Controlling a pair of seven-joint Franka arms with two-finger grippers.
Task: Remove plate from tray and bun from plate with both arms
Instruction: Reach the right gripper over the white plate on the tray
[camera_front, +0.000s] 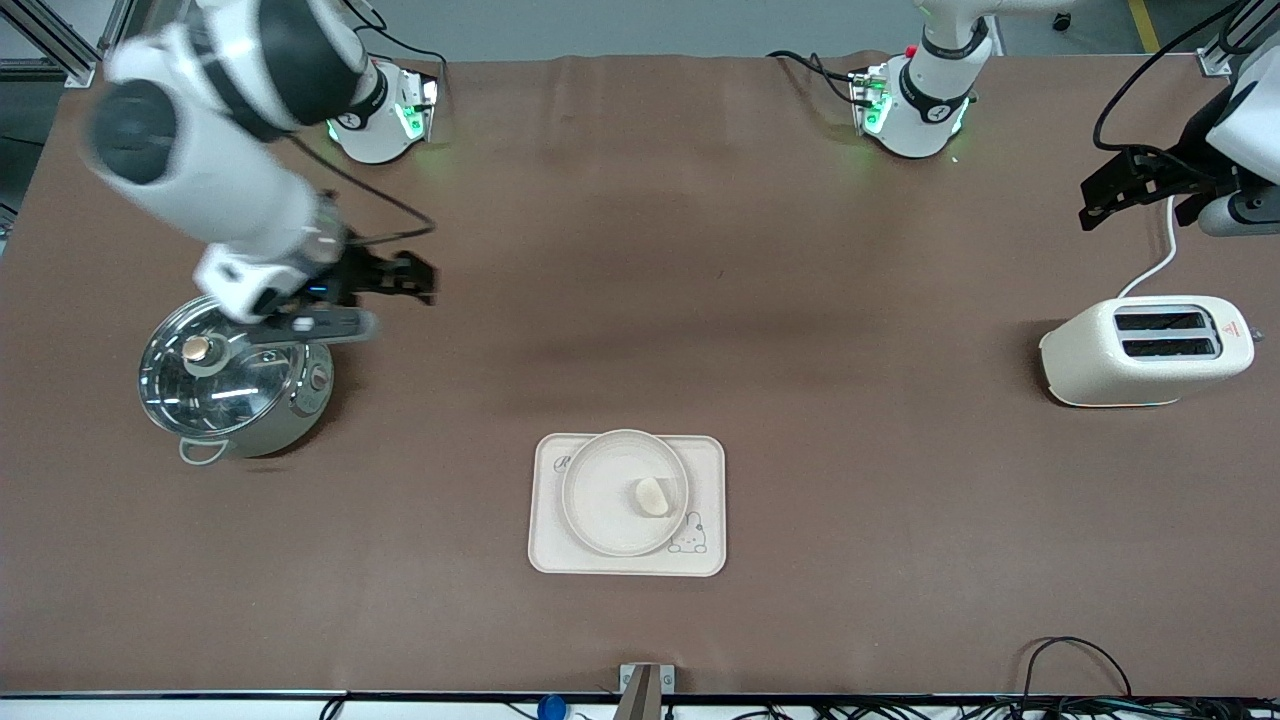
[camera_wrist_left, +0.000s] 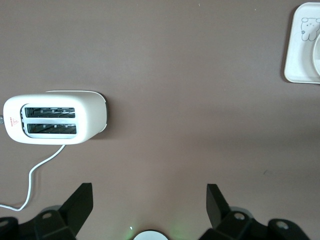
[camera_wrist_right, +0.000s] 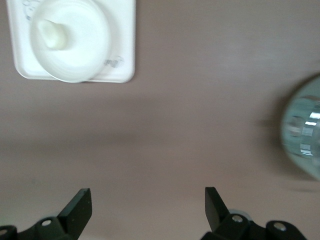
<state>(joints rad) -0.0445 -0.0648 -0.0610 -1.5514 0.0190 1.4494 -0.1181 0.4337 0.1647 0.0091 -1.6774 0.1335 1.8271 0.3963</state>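
The round cream-white plate (camera_front: 624, 492) sits on the rectangular cream tray (camera_front: 705, 460) with the rabbit drawing, near the front middle of the table. The small pale bun (camera_front: 651, 496) lies in the plate. The right wrist view shows the plate (camera_wrist_right: 80, 45) and the bun (camera_wrist_right: 54, 36) too. My right gripper (camera_front: 418, 279) is open and empty in the air beside the steel pot (camera_front: 230, 385). My left gripper (camera_front: 1100, 205) is open and empty, raised over the table at the left arm's end, above the toaster (camera_front: 1150, 352). The left wrist view shows only a corner of the tray (camera_wrist_left: 300, 50).
A steel pot with a glass lid stands at the right arm's end of the table. A cream two-slot toaster with a white cable (camera_wrist_left: 45, 167) stands at the left arm's end. Brown table cloth covers the table between them.
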